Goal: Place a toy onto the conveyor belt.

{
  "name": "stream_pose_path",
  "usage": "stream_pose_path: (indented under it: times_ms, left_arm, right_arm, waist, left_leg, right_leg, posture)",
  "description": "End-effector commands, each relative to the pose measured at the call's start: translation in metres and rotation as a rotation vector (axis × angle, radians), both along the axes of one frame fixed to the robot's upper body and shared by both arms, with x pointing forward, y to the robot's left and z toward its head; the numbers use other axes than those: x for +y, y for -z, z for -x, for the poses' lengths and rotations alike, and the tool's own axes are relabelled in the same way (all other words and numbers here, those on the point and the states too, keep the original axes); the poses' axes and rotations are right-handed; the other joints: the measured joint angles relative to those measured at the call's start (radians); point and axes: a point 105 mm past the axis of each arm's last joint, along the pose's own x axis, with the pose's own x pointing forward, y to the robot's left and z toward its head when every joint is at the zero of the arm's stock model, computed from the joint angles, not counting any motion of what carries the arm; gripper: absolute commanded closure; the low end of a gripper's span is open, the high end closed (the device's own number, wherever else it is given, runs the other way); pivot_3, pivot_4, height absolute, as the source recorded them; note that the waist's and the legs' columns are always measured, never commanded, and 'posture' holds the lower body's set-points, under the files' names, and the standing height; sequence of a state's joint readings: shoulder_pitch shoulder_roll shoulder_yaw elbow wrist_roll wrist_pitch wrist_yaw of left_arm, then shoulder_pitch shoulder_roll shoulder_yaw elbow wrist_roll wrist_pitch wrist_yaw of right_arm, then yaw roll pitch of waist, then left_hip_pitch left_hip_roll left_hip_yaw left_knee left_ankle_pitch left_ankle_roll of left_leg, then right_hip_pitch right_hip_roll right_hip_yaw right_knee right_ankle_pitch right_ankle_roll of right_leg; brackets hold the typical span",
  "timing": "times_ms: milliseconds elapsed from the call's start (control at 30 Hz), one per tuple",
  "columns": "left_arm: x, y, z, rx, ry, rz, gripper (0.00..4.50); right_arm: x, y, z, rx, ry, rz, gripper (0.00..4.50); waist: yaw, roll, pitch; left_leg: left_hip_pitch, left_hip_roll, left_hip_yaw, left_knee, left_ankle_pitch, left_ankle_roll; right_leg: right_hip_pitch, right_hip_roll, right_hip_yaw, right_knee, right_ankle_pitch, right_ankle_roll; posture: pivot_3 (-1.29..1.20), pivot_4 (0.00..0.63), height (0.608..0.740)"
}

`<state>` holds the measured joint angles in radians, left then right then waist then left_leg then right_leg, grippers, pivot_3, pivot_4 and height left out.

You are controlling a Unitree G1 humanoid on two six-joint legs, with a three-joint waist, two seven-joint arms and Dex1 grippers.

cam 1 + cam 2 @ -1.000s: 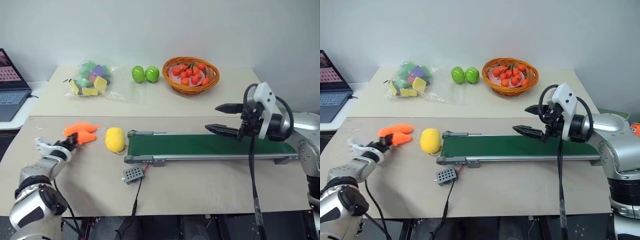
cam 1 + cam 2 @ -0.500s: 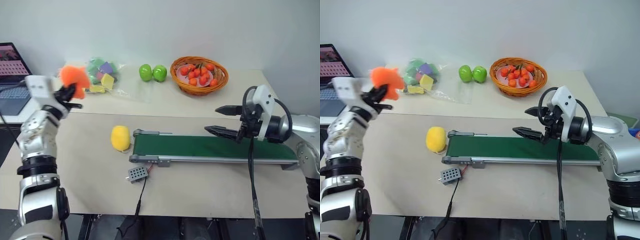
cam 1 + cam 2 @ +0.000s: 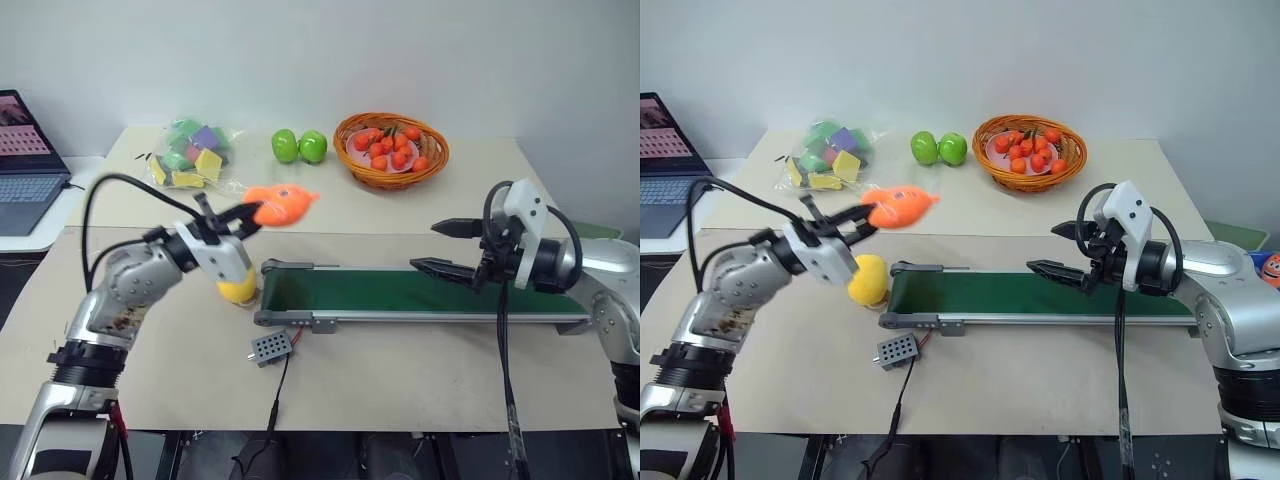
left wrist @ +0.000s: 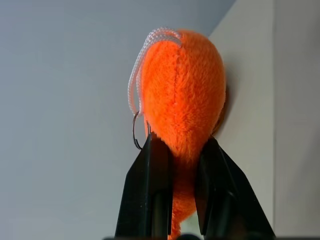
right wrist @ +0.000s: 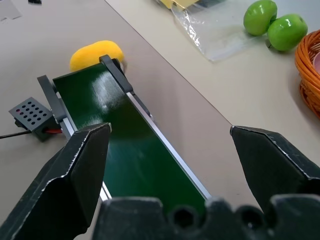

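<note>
**A:** While the left gripper [image 3: 243, 212] is pinched only on the tail end of the orange toy [image 3: 281, 203], what worries you?

**B:** The hold is thin. In the left wrist view both fingers [image 4: 152, 195] bite the narrow tail, and the fat body hangs out past them. I judge that a jolt could let the soft plush slip out. The toy is in the air, above and just short of the near-roller end of the conveyor belt [image 3: 420, 295], so a fall now could land it on the table [image 3: 400, 370] beside the frame, or on the yellow lemon toy [image 3: 238, 288] that sits just against that end.

**A:** And the other arm?

**B:** The right gripper [image 3: 440, 248] hovers over the far half of the belt with its jaws spread wide, holding nothing. If the belt runs that way, the toy could ride into it.

**A:** Counts?

**B:** One orange toy, one yellow lemon toy, one belt, and one small grey control box [image 3: 271, 346] in front of the belt's near end. Behind the belt: two green apples [image 3: 298, 146], one basket [image 3: 391, 150] of small orange fruits too many to count surely, and one bag of coloured blocks [image 3: 190, 155].
</note>
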<state>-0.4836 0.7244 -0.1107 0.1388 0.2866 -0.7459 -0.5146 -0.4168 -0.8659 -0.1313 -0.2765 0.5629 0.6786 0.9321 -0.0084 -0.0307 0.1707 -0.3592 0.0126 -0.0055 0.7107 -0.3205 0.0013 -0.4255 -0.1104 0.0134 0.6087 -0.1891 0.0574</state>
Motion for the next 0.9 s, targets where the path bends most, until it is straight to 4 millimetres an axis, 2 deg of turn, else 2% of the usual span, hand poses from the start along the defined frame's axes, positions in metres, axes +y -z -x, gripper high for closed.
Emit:
stream_pose_path:
  times_ms: [33,233,500,733,833,867,900]
  left_arm:
    - [-0.013,0.014,0.005,-0.029,0.073,-0.123,3.9]
    - [-0.018,0.032,0.002,-0.003,0.106,-0.182,3.9]
    - [-0.023,0.045,0.007,0.009,0.203,-0.238,3.9]
    - [-0.015,0.064,0.0,0.059,0.2,-0.34,3.9]
    - [-0.012,0.064,-0.004,0.053,0.192,-0.357,3.9]
    - [-0.011,0.064,-0.005,0.047,0.192,-0.364,3.34]
    - [-0.01,0.064,-0.007,0.049,0.186,-0.366,3.11]
  right_arm:
    - [0.001,-0.015,0.005,-0.078,-0.007,-0.007,0.0]
    - [-0.003,-0.017,0.005,-0.087,0.017,0.002,0.0]
    - [-0.009,-0.018,0.006,-0.099,0.042,0.023,0.0]
    - [-0.01,-0.022,0.003,-0.12,0.046,0.028,0.0]
    - [-0.01,-0.022,0.004,-0.123,0.047,0.028,0.0]
    - [-0.01,-0.021,0.004,-0.123,0.048,0.029,0.0]
    - [-0.011,-0.021,0.004,-0.124,0.049,0.032,0.0]
  waist:
    - [0.0,0.0,0.0]
    - [0.0,0.0,0.0]
    - [0.0,0.0,0.0]
    - [-0.002,0.0,0.0]
    - [-0.001,0.0,0.0]
    - [-0.001,0.0,0.0]
    - [-0.001,0.0,0.0]
  left_leg:
    - [0.0,0.0,0.0,0.0,0.0,0.0]
    - [0.0,0.0,0.0,0.0,0.0,0.0]
    - [0.0,0.0,0.0,0.0,0.0,0.0]
    - [0.001,0.0,0.0,0.0,0.0,0.0]
    - [0.0,0.0,0.0,0.0,0.0,0.0]
    - [0.0,0.0,0.0,0.0,0.0,0.0]
    - [0.0,0.0,0.0,0.0,0.0,0.0]
  right_leg:
    - [0.0,0.0,0.0,0.0,0.0,0.0]
    - [0.0,0.0,0.0,0.0,0.0,0.0]
    - [0.0,0.0,0.0,0.0,0.0,0.0]
    - [0.0,0.0,0.0,0.001,0.0,0.0]
    - [0.0,0.0,0.0,0.001,0.0,0.0]
    - [0.0,0.0,0.0,0.0,0.0,0.0]
    - [0.0,0.0,0.0,0.001,0.0,0.0]
  posture:
    - [0.0,0.15,0.738]
    - [0.0,0.15,0.738]
    - [0.0,0.15,0.738]
    - [0.0,0.15,0.738]
    - [0.0,0.15,0.738]
    - [0.0,0.15,0.738]
    - [0.0,0.15,0.738]
